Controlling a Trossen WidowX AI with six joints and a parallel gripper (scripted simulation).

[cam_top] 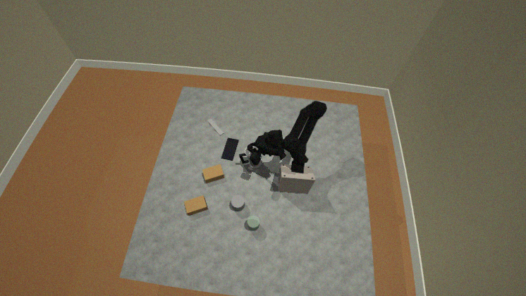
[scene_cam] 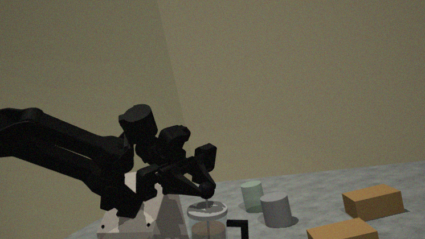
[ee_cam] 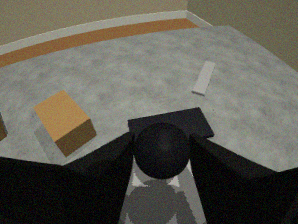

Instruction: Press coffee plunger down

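Observation:
The coffee press shows in the exterior view as a clear glass body with a grey lid (scene_cam: 193, 211) and a black handle (scene_cam: 237, 222) on its right; its lower part is cut off by the frame. It looks upright. A round black plunger knob (scene_cam: 206, 190) (ee_cam: 162, 157) tops a thin rod (scene_cam: 207, 202), and only a short length of rod shows above the lid. A brown layer (scene_cam: 208, 227) shows inside the glass. My gripper (scene_cam: 207, 187) (ee_cam: 161, 140) is shut on the knob, a finger on each side, a little above the lid. In the top view the arm partly hides the press.
A grey cylinder (cam_top: 237, 202) (scene_cam: 276, 210) and a pale green cylinder (cam_top: 253, 222) (scene_cam: 252, 197) stand near each other. Two orange blocks (cam_top: 213, 173) (cam_top: 195, 204) lie on the mat. A dark flat slab (cam_top: 230, 149) (ee_cam: 200, 121) and a white strip (cam_top: 215, 127) (ee_cam: 204, 78) lie beyond the press.

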